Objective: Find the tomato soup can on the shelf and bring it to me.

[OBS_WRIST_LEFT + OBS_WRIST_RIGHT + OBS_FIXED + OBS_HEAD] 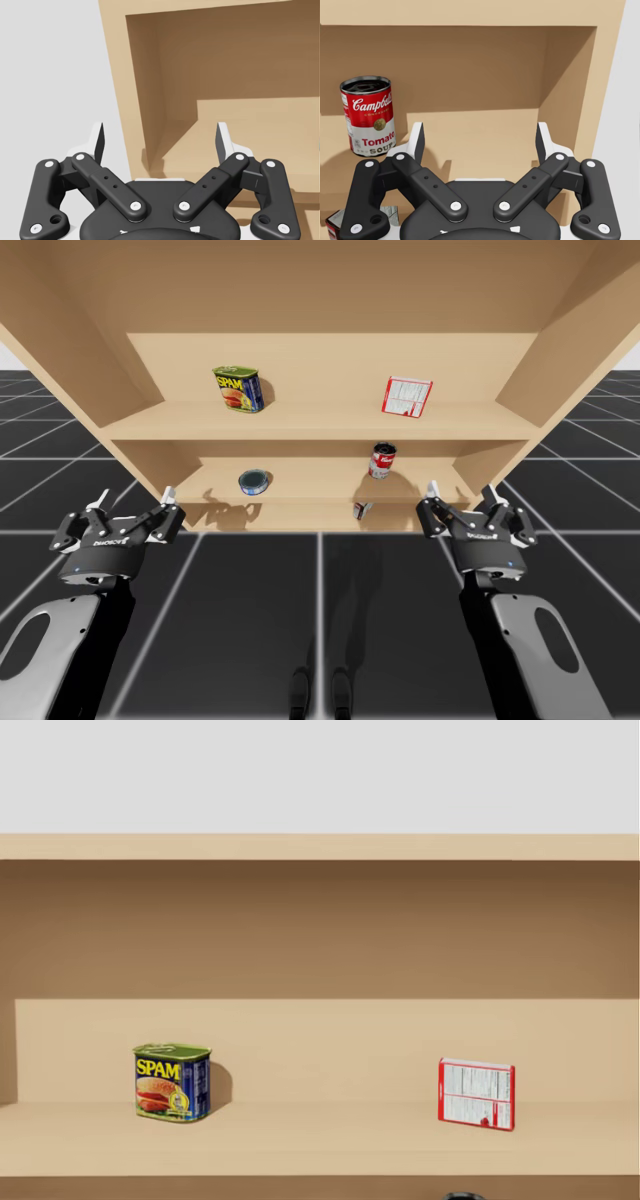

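Red-and-white round can (368,116) upright ahead of right pincer (480,131), untouched.

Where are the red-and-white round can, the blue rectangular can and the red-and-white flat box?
red-and-white round can (368,117): right wrist view, middle of its label.
blue rectangular can (172,1085): head view, middle of its front face.
red-and-white flat box (476,1093): head view, middle of its printed face.
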